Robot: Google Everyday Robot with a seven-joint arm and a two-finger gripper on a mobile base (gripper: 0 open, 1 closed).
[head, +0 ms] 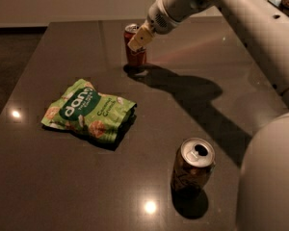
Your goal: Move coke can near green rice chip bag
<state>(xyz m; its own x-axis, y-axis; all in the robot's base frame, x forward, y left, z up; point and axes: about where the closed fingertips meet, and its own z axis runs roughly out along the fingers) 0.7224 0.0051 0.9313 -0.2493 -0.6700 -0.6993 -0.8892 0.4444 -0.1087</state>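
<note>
Behind the claw (pixel 138 38), coke can (pixel 135 57).

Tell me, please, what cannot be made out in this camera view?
- Coke can: camera view, upper front covered by the gripper at its top.
- Green rice chip bag: small lettering too small to read.
- Gold-brown can: markings too dark to read.
- Arm: cut off by top and right edges.
</note>
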